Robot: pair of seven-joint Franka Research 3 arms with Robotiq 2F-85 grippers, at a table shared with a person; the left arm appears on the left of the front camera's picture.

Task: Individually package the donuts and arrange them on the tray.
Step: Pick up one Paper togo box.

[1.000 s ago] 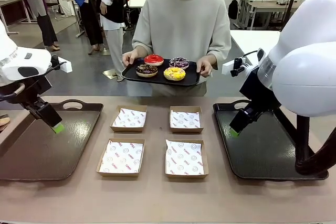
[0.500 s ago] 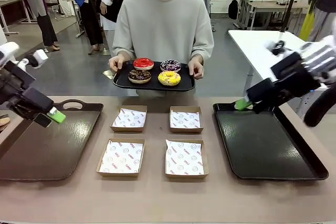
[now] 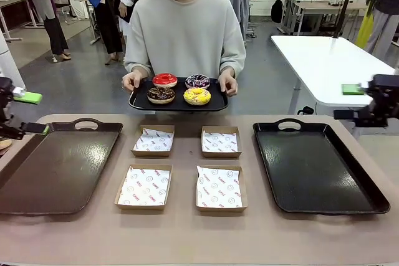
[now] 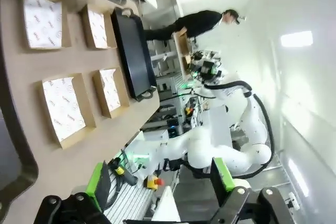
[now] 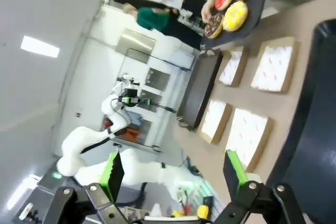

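Observation:
A person at the far side holds a small black tray (image 3: 177,103) over the table's far edge. On it lie the red donut (image 3: 164,79), the white-and-coloured sprinkle donut (image 3: 197,81), the dark chocolate donut (image 3: 161,95) and the yellow donut (image 3: 197,96). My left gripper (image 3: 31,113) hangs open at the table's far left edge, holding nothing. At the far right edge my right gripper (image 3: 349,102) is open and holds nothing too. The right wrist view looks between its open gripper (image 5: 173,169) at the donuts, among them the yellow donut (image 5: 235,15). The left gripper (image 4: 160,182) is open in its wrist view.
Two paper-lined cardboard boxes (image 3: 153,140) (image 3: 220,141) sit mid-table, with two more (image 3: 144,186) (image 3: 219,187) nearer me. A large dark tray (image 3: 56,166) lies at the left and another (image 3: 318,166) at the right. Other people stand far behind.
Both arms have swung outward off the large trays to the table's side edges. The person has brought the donut tray lower and closer to the table.

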